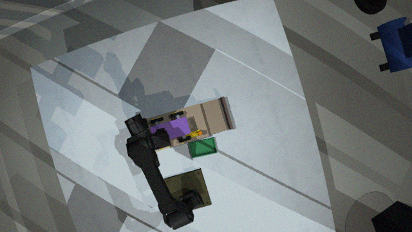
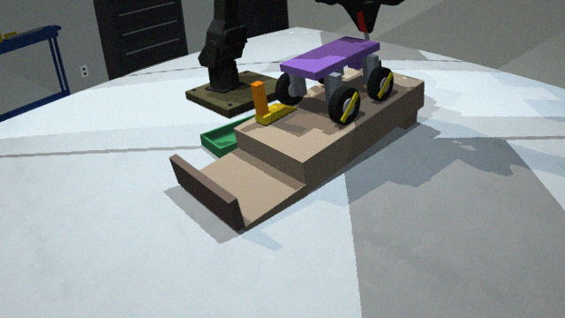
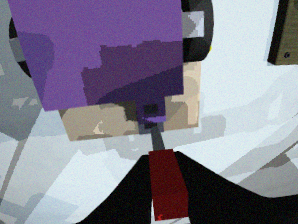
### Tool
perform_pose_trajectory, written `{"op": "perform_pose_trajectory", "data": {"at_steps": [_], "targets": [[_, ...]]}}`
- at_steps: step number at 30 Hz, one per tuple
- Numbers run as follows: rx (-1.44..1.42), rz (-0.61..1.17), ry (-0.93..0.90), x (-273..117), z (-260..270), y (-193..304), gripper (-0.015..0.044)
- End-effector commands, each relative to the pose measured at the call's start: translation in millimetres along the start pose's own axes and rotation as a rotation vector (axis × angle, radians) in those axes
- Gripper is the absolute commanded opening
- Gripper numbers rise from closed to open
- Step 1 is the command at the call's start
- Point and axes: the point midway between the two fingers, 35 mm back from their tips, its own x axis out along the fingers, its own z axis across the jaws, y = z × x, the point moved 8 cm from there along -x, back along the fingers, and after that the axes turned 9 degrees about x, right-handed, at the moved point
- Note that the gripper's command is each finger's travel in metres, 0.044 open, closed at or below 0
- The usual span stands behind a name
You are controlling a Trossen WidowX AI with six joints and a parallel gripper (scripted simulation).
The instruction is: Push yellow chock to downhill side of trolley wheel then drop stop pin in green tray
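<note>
One purple trolley (image 1: 180, 126) (image 2: 331, 56) (image 3: 100, 50), one yellow chock (image 1: 195, 133) (image 2: 275, 113), one green tray (image 1: 203, 147) (image 2: 221, 136); jaws (image 2: 364, 30) grip one red-headed pin (image 2: 362, 22) (image 3: 168, 185), all inside the desk's edges (image 1: 309, 113).

- One black robot arm (image 1: 154, 185) (image 2: 224, 41), seen from above, runs as a long straight link from its shoulder joint (image 1: 178, 220) at the lower edge up to a bulky bend.
- Past that bend, a blocky wrist section (image 1: 136, 125) continues upward, with the gripper (image 1: 161, 138) (image 2: 365, 29) (image 3: 161, 159) off to its right.
- In the exterior view, the gripper points downward, cut off by the top edge.
- Up close, two black, wedge-shaped fingers slope inward from both sides, clamped on something between them.
</note>
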Motion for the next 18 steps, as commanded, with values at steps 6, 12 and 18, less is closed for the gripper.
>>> {"op": "perform_pose_trajectory", "data": {"at_steps": [6,12,18], "targets": [[-0.006,0.006,-0.006,-5.9,1.4,3.5,0.0000],[-0.006,0.007,-0.006,-3.4,-0.4,11.0,0.0000],[-0.006,0.008,-0.005,-2.0,-2.5,19.7,0.0000]]}}
